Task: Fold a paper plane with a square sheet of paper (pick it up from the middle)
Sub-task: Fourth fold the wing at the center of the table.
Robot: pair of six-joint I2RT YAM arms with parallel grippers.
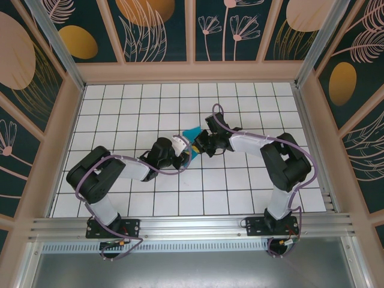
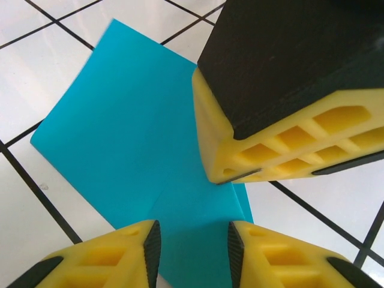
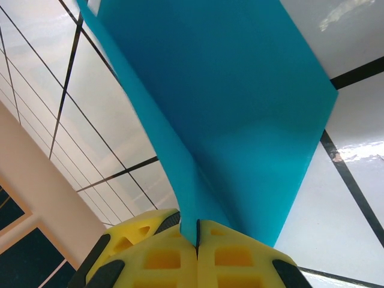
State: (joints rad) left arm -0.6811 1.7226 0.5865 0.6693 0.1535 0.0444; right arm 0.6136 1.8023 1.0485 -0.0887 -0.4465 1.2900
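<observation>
Pinching one edge of the teal sheet of paper (image 3: pixel 240 102), the right gripper (image 3: pixel 197 234) was closed on it, holding that side raised. The left gripper (image 2: pixel 192 255) stood with jaws apart over the sheet, mid-way across the white tiled table (image 1: pixel 150 102).
</observation>
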